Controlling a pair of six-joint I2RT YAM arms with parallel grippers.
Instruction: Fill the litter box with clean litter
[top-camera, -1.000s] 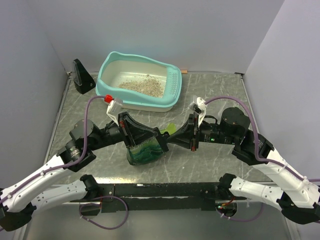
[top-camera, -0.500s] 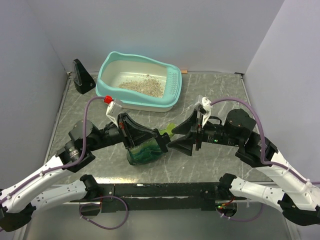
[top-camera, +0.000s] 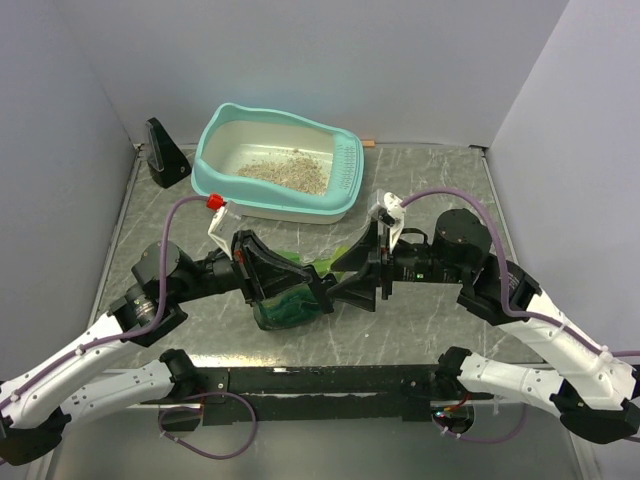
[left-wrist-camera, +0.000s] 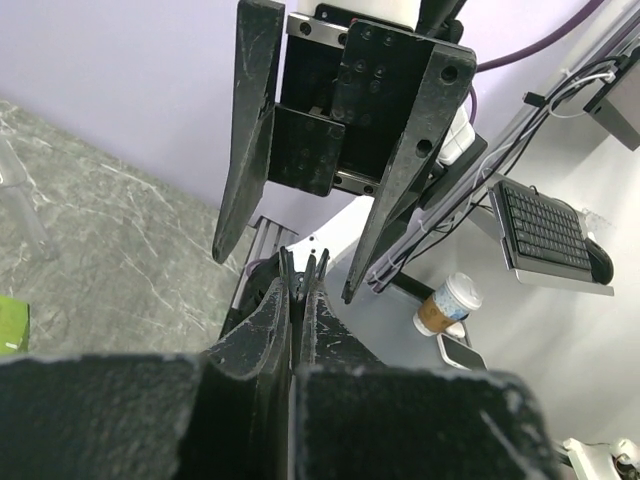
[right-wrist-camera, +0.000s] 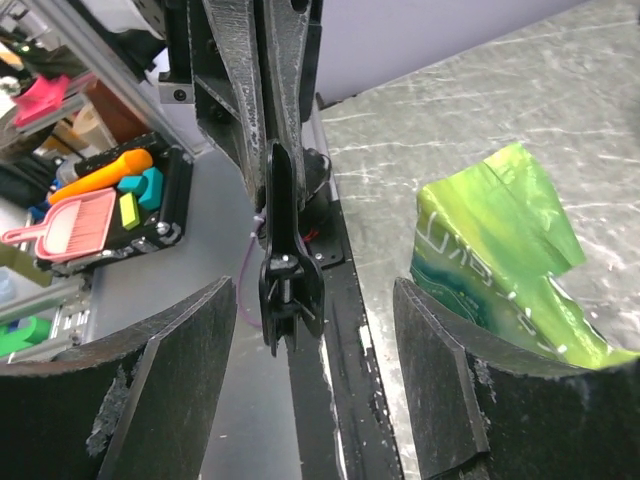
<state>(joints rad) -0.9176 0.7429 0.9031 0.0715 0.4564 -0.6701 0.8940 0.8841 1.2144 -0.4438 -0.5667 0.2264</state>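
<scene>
The turquoise litter box (top-camera: 212, 172) stands at the back of the table, with a patch of beige clean litter (top-camera: 285, 173) on its cream floor. A green printed pouch (top-camera: 288, 308) (right-wrist-camera: 500, 240) sits at mid-table under my left gripper (top-camera: 322, 290) (left-wrist-camera: 300, 282). That gripper is shut, and a slim black clip-like piece (right-wrist-camera: 287, 285) sticks out from between its tips. My right gripper (top-camera: 342, 282) (right-wrist-camera: 310, 330) faces it, open, with its fingers on either side of that black piece. The pouch lies just outside its right finger.
A black wedge-shaped stand (top-camera: 165, 155) sits at the back left beside the litter box. Grey walls close the table on three sides. The arm bases and a black rail (top-camera: 320, 380) run along the near edge.
My right gripper has opened and let go of the black clip-like piece. It then came in close around the left gripper's tips. The left arm shifted slightly and stayed shut.
</scene>
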